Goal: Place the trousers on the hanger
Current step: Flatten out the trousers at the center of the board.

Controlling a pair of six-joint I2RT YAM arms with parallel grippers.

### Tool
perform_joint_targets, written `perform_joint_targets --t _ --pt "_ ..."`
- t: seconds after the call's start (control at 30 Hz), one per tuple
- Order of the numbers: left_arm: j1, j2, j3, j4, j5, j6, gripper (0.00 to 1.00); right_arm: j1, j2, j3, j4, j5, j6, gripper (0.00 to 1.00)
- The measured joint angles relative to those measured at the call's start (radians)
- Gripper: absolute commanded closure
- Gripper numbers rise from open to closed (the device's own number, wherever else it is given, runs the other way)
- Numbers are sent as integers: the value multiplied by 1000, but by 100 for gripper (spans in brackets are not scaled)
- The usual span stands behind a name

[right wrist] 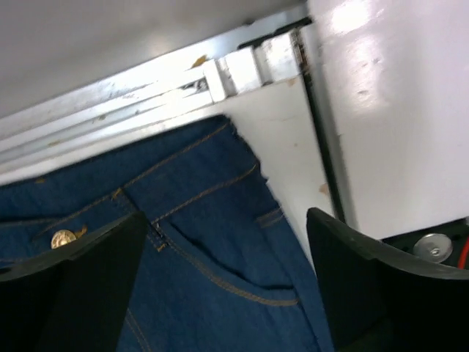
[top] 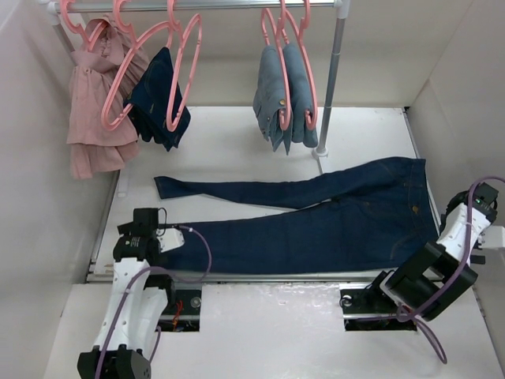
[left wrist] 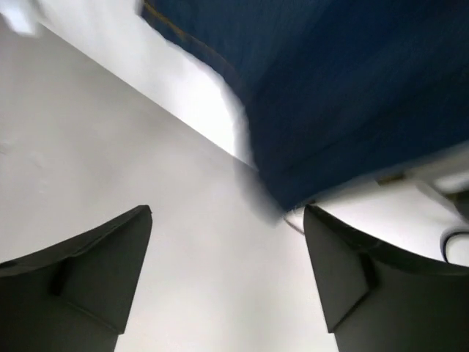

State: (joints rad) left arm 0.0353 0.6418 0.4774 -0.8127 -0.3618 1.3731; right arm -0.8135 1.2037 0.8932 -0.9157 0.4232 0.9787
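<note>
The trousers (top: 331, 217) lie flat on the white table, waist at the right, legs stretched to the left. My left gripper (top: 144, 223) is open and empty just left of the lower leg's hem. In the left wrist view (left wrist: 227, 220) the hem (left wrist: 352, 95) lies beyond the fingertips. My right gripper (top: 467, 209) is open and empty at the waist's right edge. In the right wrist view (right wrist: 227, 220) it hovers over the front pocket (right wrist: 220, 257) and brass button (right wrist: 63, 237). Pink hangers (top: 118, 95) hang on the rail at the back.
On the rail (top: 221, 5) hang a pink dress (top: 93, 118), another dark navy garment (top: 160, 99) and paler grey-blue jeans (top: 282, 99). The rail's post (top: 330, 87) stands behind the trousers. White walls enclose the table on both sides.
</note>
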Motion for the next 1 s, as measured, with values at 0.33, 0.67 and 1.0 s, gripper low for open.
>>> perform_joint_targets --t 0.33,0.67,1.0 --pt "0 28 209 -94 -44 -45 7 98 -3 153 18 132 -98 5" --pt "1 267 141 231 171 -270 14 252 42 132 215 22 -306 6" --pt "-4 404 163 566 261 -521 17 448 207 297 288 -95 -484 4"
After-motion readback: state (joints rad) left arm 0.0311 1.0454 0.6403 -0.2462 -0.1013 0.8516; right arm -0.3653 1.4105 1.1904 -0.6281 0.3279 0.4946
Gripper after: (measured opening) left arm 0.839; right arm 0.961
